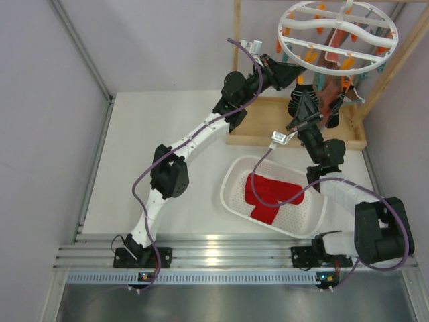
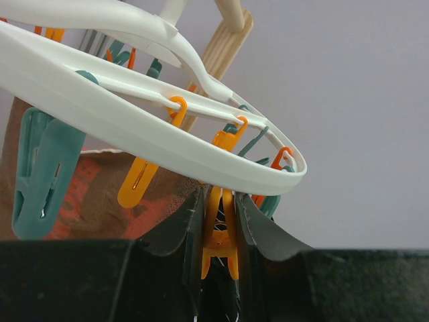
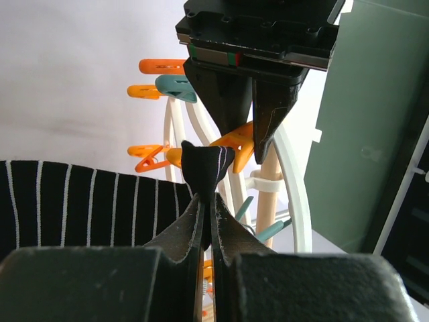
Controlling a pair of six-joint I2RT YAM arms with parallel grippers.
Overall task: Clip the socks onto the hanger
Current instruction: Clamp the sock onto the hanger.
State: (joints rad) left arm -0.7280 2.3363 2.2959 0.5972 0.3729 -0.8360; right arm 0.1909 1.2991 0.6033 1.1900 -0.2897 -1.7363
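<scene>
The white ring hanger [image 1: 338,37] hangs at the back right, with orange and teal clips dangling from it. My left gripper [image 2: 219,201] is under the hanger's rim [image 2: 134,137], shut on an orange clip [image 2: 220,235] that it squeezes from both sides. My right gripper [image 3: 208,196] is shut on the edge of a black sock with thin white stripes [image 3: 80,201]. The sock's pinched tip [image 3: 206,164] pokes up just below the orange clip [image 3: 238,144] in the left gripper [image 3: 244,131]. Two red socks [image 1: 271,193] lie in the basket.
The white perforated basket [image 1: 234,178] sits in front of the right arm. A wooden frame [image 1: 268,127] holds the hanger. A salmon sock [image 2: 100,198] hangs clipped behind the rim, next to a teal clip [image 2: 40,174]. Grey walls close in left and right.
</scene>
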